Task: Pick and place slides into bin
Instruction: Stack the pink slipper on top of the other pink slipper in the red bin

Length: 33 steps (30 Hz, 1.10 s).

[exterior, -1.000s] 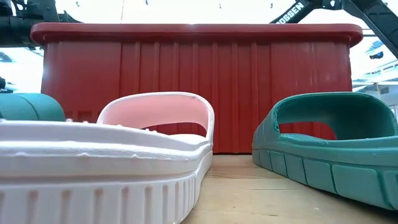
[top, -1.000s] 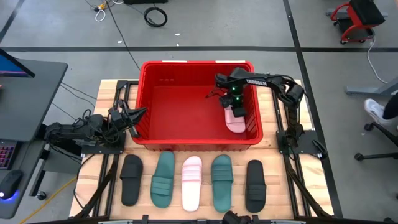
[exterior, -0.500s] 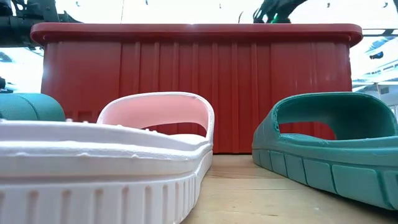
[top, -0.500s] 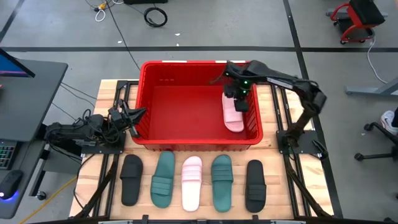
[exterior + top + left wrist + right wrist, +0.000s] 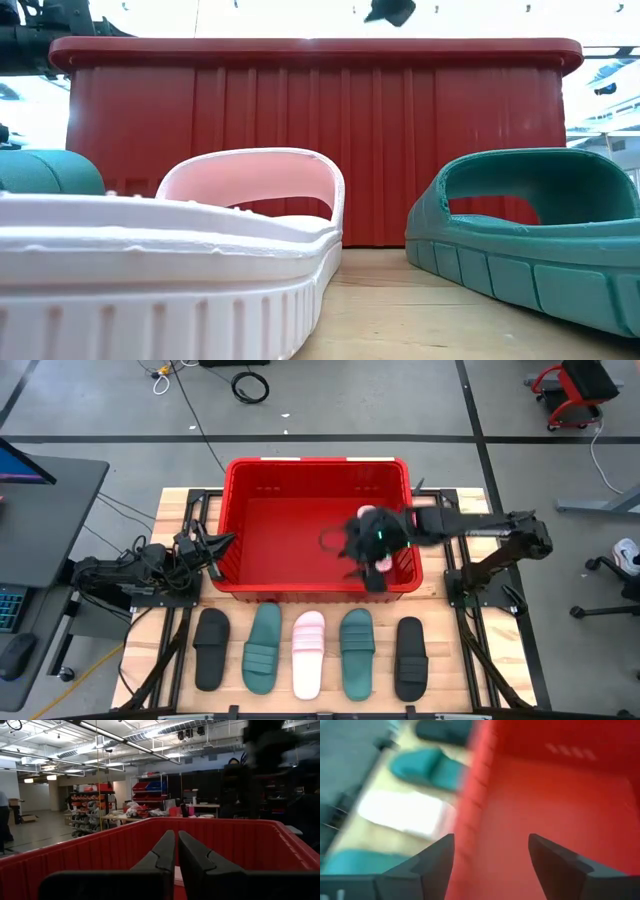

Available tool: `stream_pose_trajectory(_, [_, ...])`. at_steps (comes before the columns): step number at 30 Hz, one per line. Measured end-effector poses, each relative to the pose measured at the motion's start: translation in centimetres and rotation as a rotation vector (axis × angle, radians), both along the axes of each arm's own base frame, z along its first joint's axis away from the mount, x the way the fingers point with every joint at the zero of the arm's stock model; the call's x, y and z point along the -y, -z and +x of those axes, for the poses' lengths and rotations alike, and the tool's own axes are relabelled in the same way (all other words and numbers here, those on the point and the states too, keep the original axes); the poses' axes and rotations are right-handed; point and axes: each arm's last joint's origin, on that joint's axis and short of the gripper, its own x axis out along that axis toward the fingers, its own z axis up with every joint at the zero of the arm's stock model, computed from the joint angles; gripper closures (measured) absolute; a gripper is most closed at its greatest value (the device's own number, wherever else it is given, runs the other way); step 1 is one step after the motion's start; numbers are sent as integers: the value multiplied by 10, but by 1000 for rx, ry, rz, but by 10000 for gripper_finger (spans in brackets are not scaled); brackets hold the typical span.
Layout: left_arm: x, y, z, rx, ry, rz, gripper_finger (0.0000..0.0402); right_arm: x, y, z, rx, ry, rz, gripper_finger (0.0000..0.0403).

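Workshop or warehouse, parts shelving [image 5: 95, 802], ceiling ducts [image 5: 165, 730], concrete floor [image 5: 330, 405]

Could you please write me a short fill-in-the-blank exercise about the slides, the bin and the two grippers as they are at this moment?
1. On the table in front of the bin lie ___ slides in a row.
2. The middle slide of the row is pale ___.
3. The right gripper has its fingers ___.
4. The left gripper is ___.

Missing words: five; pink; open; shut
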Motion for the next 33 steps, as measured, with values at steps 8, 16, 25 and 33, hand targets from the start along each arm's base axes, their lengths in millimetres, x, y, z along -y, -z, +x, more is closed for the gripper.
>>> stream_pose_trajectory(8, [0, 0, 0, 0, 0, 0, 367, -81, 19, 19, 32, -73, -36, 150])
stream_pose_trajectory(16, [3, -11, -3, 233, 198, -206, 378, -128, 40, 21, -6, -35, -29, 150])
stream_pose_trajectory(25, [18, -31, -4, 318, 503, -168, 396, -159, 78, 36, -51, 27, -93, 152])
stream_pose_trajectory(33, [35, -48, 19, 170, 614, -192, 393, -192, 115, 51, -19, 97, -113, 158])
